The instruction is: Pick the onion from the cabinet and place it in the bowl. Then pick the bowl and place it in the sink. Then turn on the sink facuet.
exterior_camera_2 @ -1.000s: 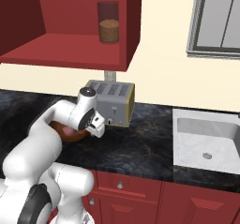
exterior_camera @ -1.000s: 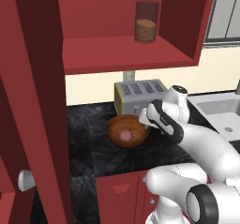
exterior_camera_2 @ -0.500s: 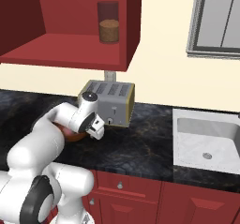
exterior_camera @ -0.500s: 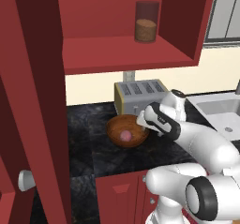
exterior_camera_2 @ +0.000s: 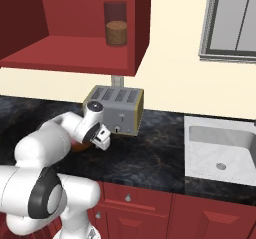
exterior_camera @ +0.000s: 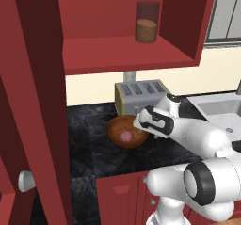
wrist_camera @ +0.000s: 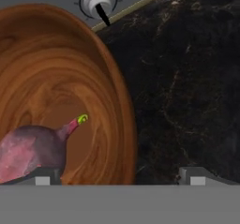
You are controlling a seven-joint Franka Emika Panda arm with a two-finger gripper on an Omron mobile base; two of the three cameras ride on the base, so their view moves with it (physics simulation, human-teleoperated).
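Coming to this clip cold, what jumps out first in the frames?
The onion lying inside the wooden bowl on the dark counter, just in front of the silver toaster. The open hand sits low at the bowl's rim, one fingertip inside and one outside. Above, a clear jar stands alone on the red cabinet shelf.

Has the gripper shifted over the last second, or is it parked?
Yes. Against the toaster, the gripper has come down and toward the bowl; its open jaws now straddle the bowl's near rim, with the onion inside.
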